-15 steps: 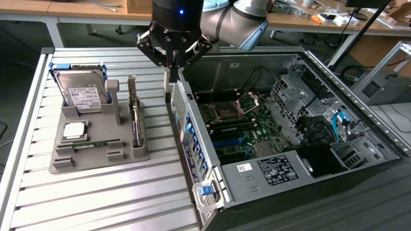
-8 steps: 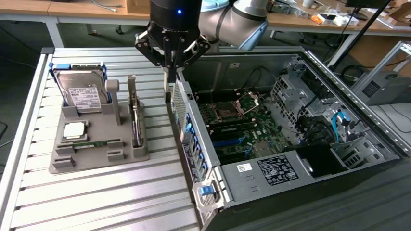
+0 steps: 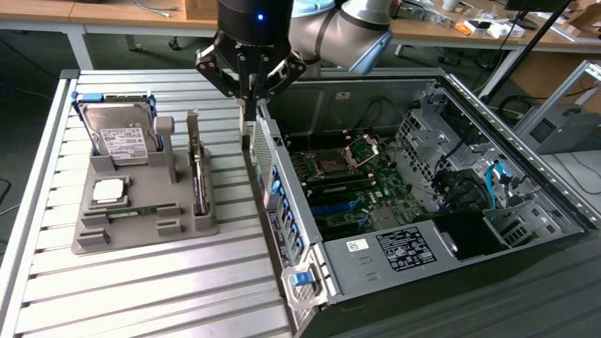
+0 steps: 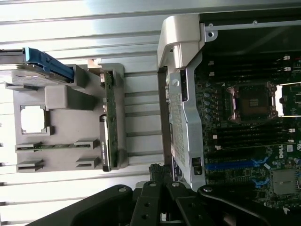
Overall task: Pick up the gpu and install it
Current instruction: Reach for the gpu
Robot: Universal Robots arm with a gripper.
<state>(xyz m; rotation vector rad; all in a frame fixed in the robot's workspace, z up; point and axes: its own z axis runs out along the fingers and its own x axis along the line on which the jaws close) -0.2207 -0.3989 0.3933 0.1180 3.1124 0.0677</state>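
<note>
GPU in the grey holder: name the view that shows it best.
The exterior view: the gpu stands upright in the grey holder, its side partly visible. The wrist view gives the gpu edge-on, a thin strip.

Slatted metal table [image 3: 141, 296] bearing grey parts holder [image 3: 122, 236]; open computer case [image 3: 310, 282] alongside

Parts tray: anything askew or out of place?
Nothing stands out. The gpu stands on edge in its slot of the grey tray. The hard drive is upright, the processor chip lies flat and the memory stick is seated. The gripper, shut and holding nothing, hangs between the tray and the computer case.
</note>
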